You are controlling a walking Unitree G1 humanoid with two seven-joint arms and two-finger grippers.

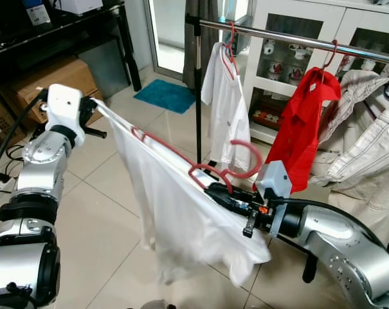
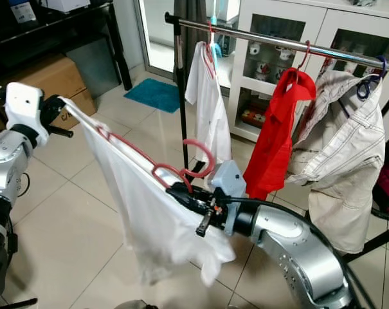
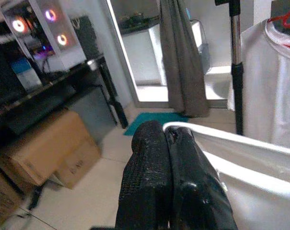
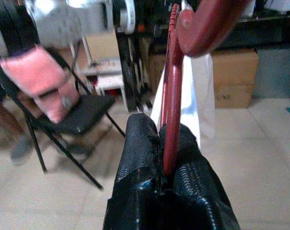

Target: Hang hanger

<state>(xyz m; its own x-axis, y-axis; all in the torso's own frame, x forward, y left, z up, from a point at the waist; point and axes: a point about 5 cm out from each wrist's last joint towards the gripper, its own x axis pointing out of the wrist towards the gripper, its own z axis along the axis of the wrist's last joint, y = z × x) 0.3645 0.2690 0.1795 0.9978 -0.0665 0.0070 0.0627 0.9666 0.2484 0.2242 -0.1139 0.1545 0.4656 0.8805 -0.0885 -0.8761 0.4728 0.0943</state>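
A red hanger [image 1: 200, 166] carries a white shirt [image 1: 181, 219], held stretched between my two arms below the clothes rail [image 1: 290, 40]. My right gripper [image 1: 215, 191] is shut on the hanger near its hook [image 1: 249, 159]; in the right wrist view the red hanger [image 4: 172, 91] sits clamped between the black fingers [image 4: 140, 153]. My left gripper [image 1: 95, 107] is shut on the shirt's upper corner, and the white cloth [image 3: 221, 143] runs out from its fingers [image 3: 149, 177]. The hook is below and left of the rail, apart from it.
On the rail hang a white shirt [image 1: 225, 103], a red shirt [image 1: 303, 129] and a beige jacket [image 2: 339, 154]. The rail's black post [image 1: 197, 96] stands just behind the held hanger. A white cabinet [image 1: 278, 71] is behind; cardboard boxes [image 1: 49, 80] sit under a black desk at left.
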